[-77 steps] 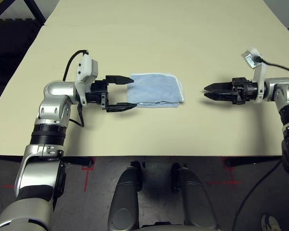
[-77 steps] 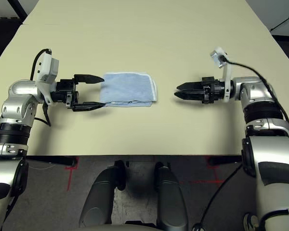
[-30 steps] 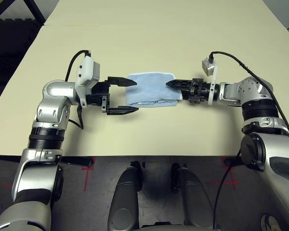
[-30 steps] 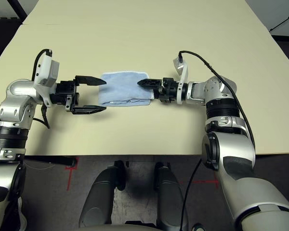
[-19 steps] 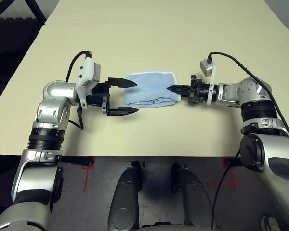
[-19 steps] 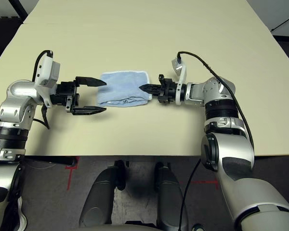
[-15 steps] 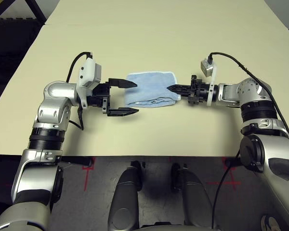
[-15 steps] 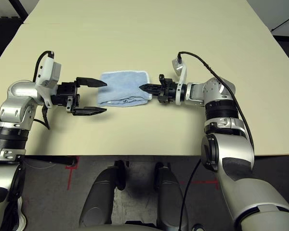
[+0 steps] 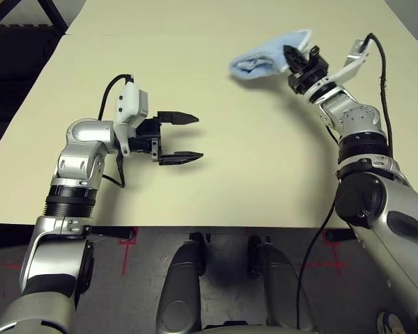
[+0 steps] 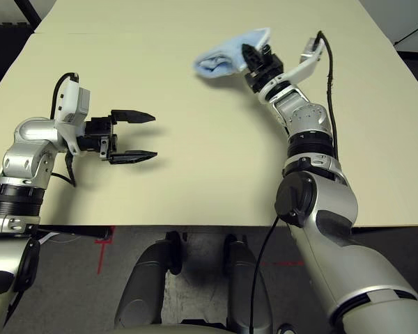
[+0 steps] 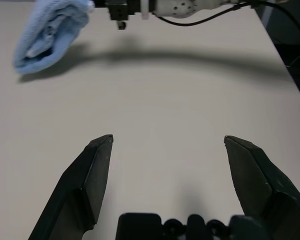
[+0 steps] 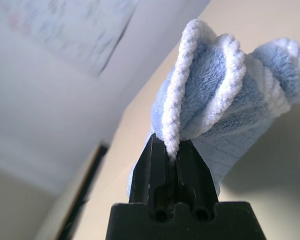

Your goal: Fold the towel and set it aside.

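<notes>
Two arms reach over the pale beige counter (image 9: 216,167). Nearest, at centre left of the head views, the left gripper (image 9: 183,137) hovers over bare surface with its jaws wide apart. Farther off, at upper right, the right gripper (image 9: 292,57) has its jaws clamped on the towel (image 9: 265,61), which hangs bunched and folded, lifted off the counter. The right wrist view shows what the head views do not: the white stitched edge pinched between the black fingertips (image 12: 162,155), blue plies bulging past them. The left wrist view shows the towel's shadow on the counter beneath it. Dark floor lies beyond the counter's left edge.
</notes>
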### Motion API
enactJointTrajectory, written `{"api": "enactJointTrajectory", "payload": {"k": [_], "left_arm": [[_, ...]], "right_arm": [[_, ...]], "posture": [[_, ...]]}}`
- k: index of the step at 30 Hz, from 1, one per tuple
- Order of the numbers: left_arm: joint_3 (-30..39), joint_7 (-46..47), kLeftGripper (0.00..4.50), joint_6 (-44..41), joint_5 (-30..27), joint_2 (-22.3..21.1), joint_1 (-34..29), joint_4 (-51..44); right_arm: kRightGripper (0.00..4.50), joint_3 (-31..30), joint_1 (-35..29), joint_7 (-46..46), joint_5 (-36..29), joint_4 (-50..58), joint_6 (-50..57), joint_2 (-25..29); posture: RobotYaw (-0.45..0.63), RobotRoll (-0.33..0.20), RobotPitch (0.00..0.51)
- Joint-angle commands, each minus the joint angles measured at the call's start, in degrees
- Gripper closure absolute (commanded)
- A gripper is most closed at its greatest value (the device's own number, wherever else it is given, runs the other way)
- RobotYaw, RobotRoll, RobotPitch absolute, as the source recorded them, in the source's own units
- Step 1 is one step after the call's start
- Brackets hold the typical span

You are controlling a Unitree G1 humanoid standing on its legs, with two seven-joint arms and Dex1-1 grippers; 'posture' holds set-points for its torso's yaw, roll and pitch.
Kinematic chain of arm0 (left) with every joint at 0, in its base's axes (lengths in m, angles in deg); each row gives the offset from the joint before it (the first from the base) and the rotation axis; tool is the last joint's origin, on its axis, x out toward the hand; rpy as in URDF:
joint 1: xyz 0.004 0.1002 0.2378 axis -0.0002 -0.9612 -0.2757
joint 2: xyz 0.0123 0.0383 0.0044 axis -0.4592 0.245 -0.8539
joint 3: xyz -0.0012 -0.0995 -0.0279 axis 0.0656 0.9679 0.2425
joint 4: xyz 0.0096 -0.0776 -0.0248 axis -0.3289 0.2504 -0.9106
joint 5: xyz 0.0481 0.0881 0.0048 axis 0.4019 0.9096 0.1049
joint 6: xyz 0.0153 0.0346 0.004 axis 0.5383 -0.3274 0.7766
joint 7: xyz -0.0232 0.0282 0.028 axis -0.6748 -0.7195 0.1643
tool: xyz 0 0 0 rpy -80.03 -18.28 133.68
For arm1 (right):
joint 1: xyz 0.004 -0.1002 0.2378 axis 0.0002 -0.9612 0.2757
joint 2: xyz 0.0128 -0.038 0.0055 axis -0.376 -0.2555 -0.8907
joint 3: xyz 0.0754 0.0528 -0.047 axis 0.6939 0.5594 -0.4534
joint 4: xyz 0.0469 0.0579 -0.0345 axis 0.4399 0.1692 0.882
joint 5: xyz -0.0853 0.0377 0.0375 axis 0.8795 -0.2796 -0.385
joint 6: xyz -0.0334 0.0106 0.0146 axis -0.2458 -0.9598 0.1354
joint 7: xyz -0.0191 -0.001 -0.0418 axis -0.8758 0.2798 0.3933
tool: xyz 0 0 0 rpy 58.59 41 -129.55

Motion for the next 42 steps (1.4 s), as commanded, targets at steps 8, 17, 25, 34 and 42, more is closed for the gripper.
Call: {"api": "enactJointTrajectory", "payload": {"k": [8, 17, 25, 34, 42], "left_arm": [[0.84, 2.56, 0.0, -0.63, -0.53, -1.0, -1.18, -0.36], [1.44, 3.02, 0.0, -1.44, -0.57, -1.61, -2.4, -1.33], [2.08, 6.83, 0.0, -3.17, -0.17, -1.15, -3.38, -1.18], [2.29, 7.05, 0.0, -3.29, -0.51, -2.18, -4.08, -2.0], [1.75, 6.47, 0.0, -2.97, -0.41, -2.28, -3.39, -1.19]], "right_arm": [[4.48, 1.09, 0.65, -9.45, 3.05, -7.6, -13.28, 6.32], [4.48, 1.86, -0.53, -9.02, 3.47, -8.25, -13.57, 10.06], [4.48, -0.38, -1.39, -7.77, 6.31, -8.81, -9.74, 10.92], [4.48, 1.93, -4.07, -5.19, 3.66, -8.15, -5.68, 12.91], [4.48, 2.05, -6.49, 0.85, 2.88, -7.65, 3.72, 16.44]], "posture": [[-0.03, 0.0, 0.202], [-0.03, 0.0, 0.204], [-0.04, 0.0, 0.211], [-0.03, 0.0, 0.215], [-0.04, 0.0, 0.221]]}}
